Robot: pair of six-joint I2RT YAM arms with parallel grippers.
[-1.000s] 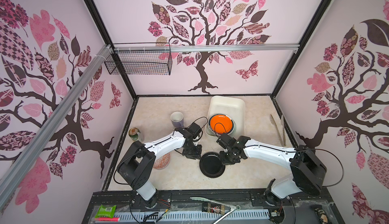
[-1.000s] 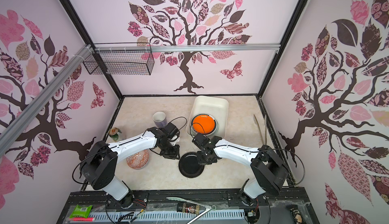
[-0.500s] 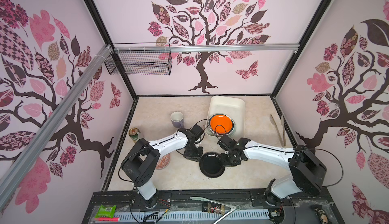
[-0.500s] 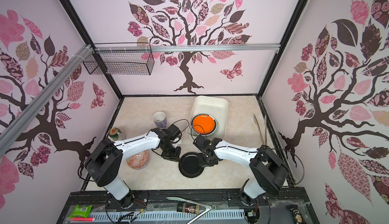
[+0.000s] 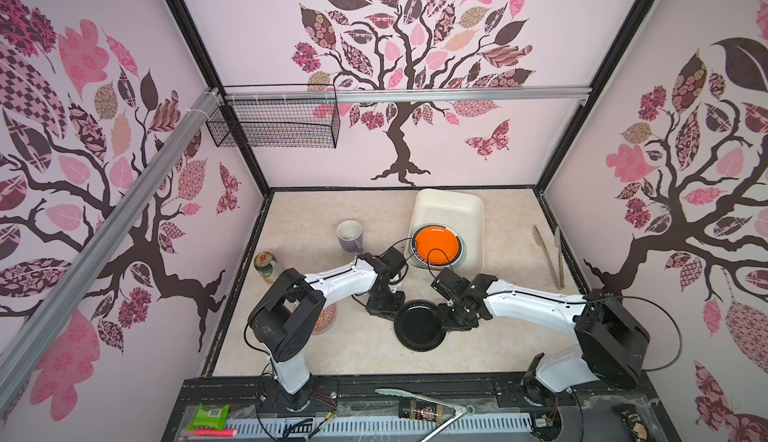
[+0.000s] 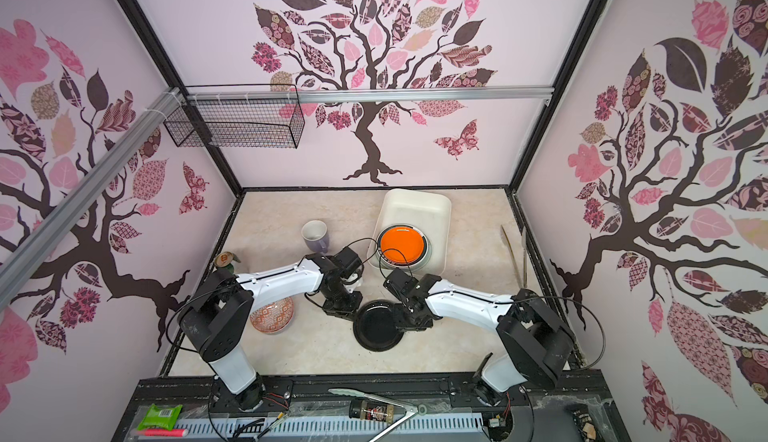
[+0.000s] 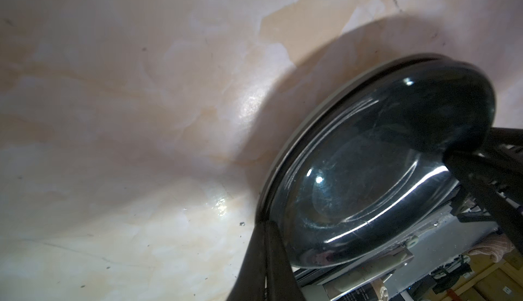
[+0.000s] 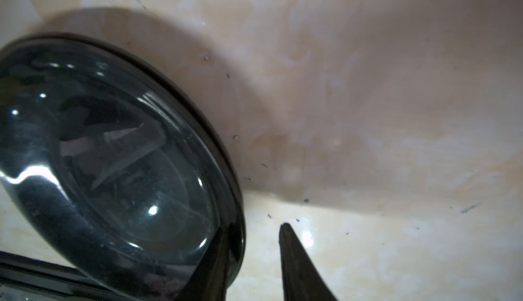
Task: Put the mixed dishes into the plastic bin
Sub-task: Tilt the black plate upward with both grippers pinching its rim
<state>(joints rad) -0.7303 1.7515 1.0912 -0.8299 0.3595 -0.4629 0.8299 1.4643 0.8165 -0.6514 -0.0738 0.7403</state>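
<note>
Listing black plate (image 5: 417, 325): round, glossy, shallow, raised rim, bright glints; near centre of bench (image 5: 332, 220); left hand (image 7: 264, 226) clenched on its left rim; right hand (image 8: 254, 229) released, fingers (image 8: 294, 257) parted at right rim.

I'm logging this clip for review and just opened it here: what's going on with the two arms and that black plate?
Both arms meet at the black plate on the tabletop. The left jaws are shut on its rim. The right jaws stand open astride another part of the rim, gripping nothing. The plate looks tipped, with one edge off the surface. The orange plate sits in the cream plastic bin on top of other plates. The lavender mug and red-patterned bowl are outside the bin.
</note>
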